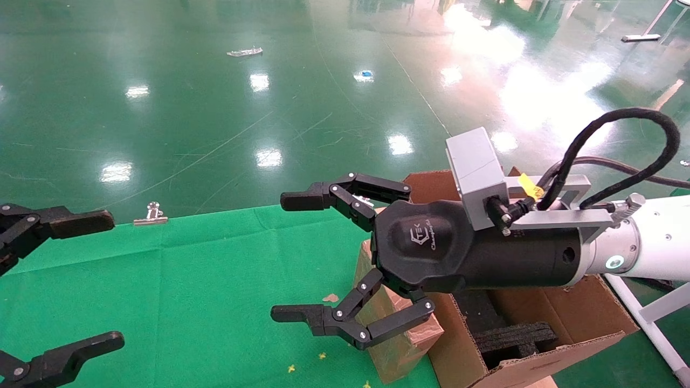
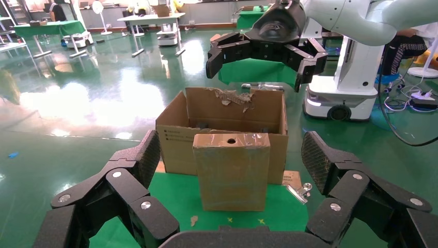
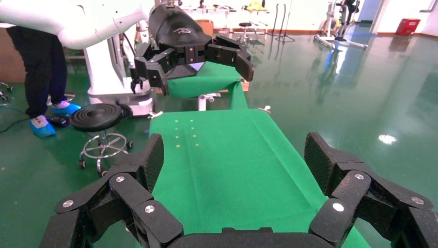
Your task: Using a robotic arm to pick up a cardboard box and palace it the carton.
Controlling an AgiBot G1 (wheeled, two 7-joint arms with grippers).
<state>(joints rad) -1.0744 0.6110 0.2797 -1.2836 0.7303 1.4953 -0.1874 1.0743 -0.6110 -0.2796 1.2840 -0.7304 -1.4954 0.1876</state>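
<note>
While the cardboard box (image 1: 396, 334) stands below, right tool (image 1: 285, 256) hovers level, spread wide, empty.

The cardboard box (image 2: 231, 170) — small, brown, upright, round hole near its top — stands on the green worktop (image 1: 188, 280), touching the large open carton (image 1: 539, 323).

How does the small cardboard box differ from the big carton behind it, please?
The cardboard box is closed, taped, with a round hole near its top; the carton is open with a torn flap. The box is much smaller. The box stands upright on the green cloth; the carton sits at the cloth's edge. Both are brown cardboard.
</note>
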